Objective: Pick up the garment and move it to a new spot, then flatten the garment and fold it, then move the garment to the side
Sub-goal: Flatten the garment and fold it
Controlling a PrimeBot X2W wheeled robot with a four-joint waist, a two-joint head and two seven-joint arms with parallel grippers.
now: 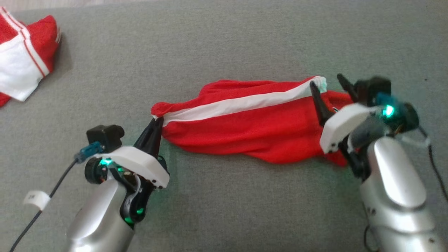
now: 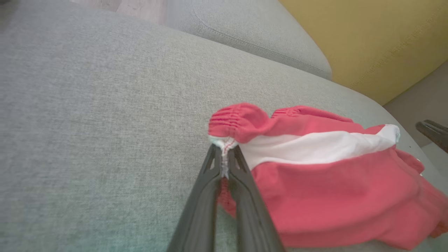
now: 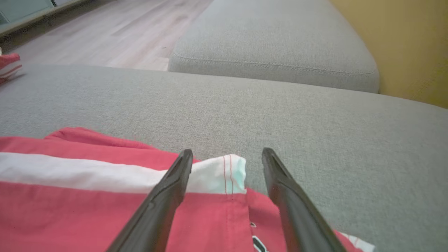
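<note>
where the red shorts (image 1: 245, 129) lie across the middle of the grey sofa cushion (image 1: 224, 42), they are stretched out sideways, with a white side stripe (image 1: 238, 105) running along the upper edge.

left gripper (image 1: 157, 120): fingers pressed together on the gathered waistband corner at the left end of the shorts. in the left wrist view a white seam edge (image 2: 224, 157) is pinched between the tips.

right gripper (image 1: 328, 85): fingers spread apart, holding nothing. one finger is over the white hem corner (image 3: 217, 175), the other past it over bare cushion. whether either finger touches the fabric cannot be determined.

the right end of the shorts is hidden behind the right gripper and forearm in the head view. a dark printed mark (image 3: 258, 242) near the hem is cut off by the bottom edge of the right wrist view and is unreadable.

a second red-and-white garment (image 1: 21, 59) lies well apart at the far left of the cushion, cut off by the frame edge.
</note>
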